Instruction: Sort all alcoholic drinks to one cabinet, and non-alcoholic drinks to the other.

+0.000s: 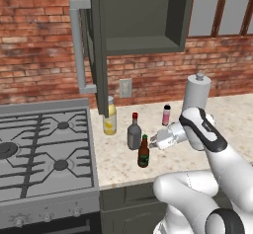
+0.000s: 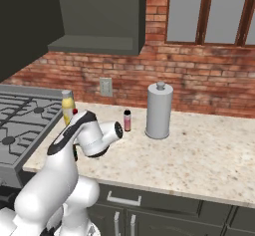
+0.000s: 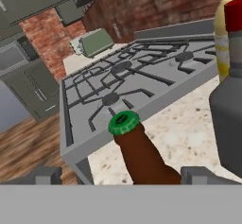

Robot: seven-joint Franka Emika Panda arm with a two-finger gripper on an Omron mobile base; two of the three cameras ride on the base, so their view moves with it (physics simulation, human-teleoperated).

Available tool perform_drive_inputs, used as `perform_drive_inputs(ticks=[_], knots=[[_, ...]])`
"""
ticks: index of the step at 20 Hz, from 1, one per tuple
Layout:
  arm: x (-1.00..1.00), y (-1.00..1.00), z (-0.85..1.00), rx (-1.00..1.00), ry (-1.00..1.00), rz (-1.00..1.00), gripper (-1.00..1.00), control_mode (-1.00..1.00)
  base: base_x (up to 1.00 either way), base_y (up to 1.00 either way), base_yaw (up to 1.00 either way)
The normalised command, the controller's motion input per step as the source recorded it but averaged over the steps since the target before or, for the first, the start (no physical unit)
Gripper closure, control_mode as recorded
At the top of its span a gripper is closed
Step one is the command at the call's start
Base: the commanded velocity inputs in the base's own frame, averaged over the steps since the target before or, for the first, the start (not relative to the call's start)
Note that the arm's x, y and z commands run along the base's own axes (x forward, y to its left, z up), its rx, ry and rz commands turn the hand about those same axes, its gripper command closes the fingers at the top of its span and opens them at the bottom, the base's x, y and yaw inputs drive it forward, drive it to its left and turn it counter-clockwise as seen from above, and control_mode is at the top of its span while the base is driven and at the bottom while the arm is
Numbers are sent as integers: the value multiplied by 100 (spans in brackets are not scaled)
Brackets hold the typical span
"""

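The brown beer bottle (image 1: 144,152) stands near the counter's front edge. In the hand view its green-capped neck (image 3: 124,124) rises between the spread fingers of my open gripper (image 3: 123,176), which closes on nothing. From the left base view the gripper (image 1: 152,142) points at the bottle from the right. The grey red-capped bottle (image 1: 134,133) stands just behind, the yellow bottle (image 1: 109,117) by the stove and the pink bottle (image 1: 166,115) near the wall. Overhead, one cabinet (image 1: 143,16) is open, its handled door (image 1: 76,45) swung left. The other cabinet is out of view.
A gas stove (image 1: 44,149) adjoins the counter (image 1: 118,164) on the left. A tall grey canister (image 2: 159,110) stands to the right of the pink bottle (image 2: 127,120). A brick wall with an outlet (image 1: 125,87) backs the counter. The open door hangs over the stove's edge.
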Motion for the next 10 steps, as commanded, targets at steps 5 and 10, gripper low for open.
perform_drive_inputs(ticks=[5, 10], knots=[[-17, 43, -27, 0, -5, -5, -100, -100, 0, 0, 0], [-1, 33, -35, 0, 0, -9, -100, -100, 0, 0, 0]])
